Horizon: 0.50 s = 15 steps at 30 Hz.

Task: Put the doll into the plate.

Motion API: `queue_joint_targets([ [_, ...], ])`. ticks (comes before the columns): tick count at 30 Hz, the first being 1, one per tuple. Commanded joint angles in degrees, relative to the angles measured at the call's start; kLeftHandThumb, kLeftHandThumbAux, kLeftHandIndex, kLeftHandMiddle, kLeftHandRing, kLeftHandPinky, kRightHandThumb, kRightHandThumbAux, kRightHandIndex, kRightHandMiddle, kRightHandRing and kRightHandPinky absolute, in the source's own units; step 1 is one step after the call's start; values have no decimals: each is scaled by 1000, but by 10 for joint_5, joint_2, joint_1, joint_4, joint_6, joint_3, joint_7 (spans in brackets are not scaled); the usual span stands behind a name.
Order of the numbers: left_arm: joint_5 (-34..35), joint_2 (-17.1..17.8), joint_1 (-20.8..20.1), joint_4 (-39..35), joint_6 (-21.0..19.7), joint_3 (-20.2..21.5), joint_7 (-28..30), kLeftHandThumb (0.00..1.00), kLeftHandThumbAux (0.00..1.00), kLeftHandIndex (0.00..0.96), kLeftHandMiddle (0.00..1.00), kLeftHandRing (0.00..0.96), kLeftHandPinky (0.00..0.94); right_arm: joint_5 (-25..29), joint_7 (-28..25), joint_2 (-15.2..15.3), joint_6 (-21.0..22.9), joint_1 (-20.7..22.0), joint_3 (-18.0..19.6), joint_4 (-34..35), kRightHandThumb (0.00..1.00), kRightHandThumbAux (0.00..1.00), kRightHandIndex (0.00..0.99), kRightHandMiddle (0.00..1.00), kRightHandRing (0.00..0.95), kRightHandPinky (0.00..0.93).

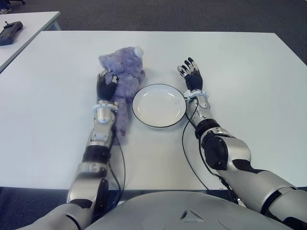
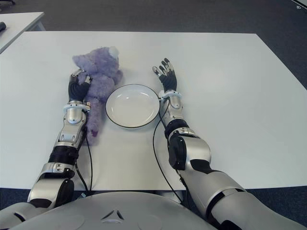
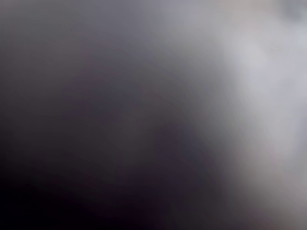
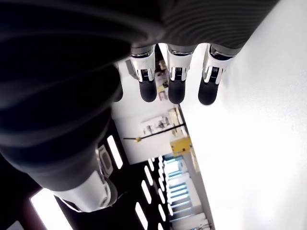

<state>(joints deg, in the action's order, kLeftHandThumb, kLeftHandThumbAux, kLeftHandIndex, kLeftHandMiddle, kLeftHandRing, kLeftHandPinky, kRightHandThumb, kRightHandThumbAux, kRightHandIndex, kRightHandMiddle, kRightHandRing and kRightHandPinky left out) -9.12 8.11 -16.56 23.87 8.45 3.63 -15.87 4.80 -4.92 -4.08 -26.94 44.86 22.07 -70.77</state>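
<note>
The purple doll [image 1: 123, 76] lies on the white table [image 1: 240, 72] just left of the plate [image 1: 159, 105]. The left hand [image 1: 106, 82] curls its fingers into the doll's side. The right hand [image 1: 191, 74], fingers extended and holding nothing, shows just right of the plate.

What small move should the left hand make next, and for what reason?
Probably lift the doll a little and carry it toward the robot's right, over the plate. The left hand already has its fingers curled into the doll's side, the doll lies on the table just left of the plate, and the plate holds nothing. The right hand shows open beside the plate's right.
</note>
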Motion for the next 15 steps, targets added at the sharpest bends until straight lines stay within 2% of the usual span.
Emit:
queue_joint_targets([
  [1, -12, -16, 22, 50, -59, 0, -24, 731, 690, 442, 798, 806, 860, 10, 9, -26, 61, -110, 13, -71, 333, 823, 3, 47, 46, 73],
  [15, -3, -35, 12, 47, -94, 21, -63, 744, 695, 441, 897, 876, 885, 8, 11, -25, 63, -111, 10, -71, 337, 804, 11, 36, 38, 88],
])
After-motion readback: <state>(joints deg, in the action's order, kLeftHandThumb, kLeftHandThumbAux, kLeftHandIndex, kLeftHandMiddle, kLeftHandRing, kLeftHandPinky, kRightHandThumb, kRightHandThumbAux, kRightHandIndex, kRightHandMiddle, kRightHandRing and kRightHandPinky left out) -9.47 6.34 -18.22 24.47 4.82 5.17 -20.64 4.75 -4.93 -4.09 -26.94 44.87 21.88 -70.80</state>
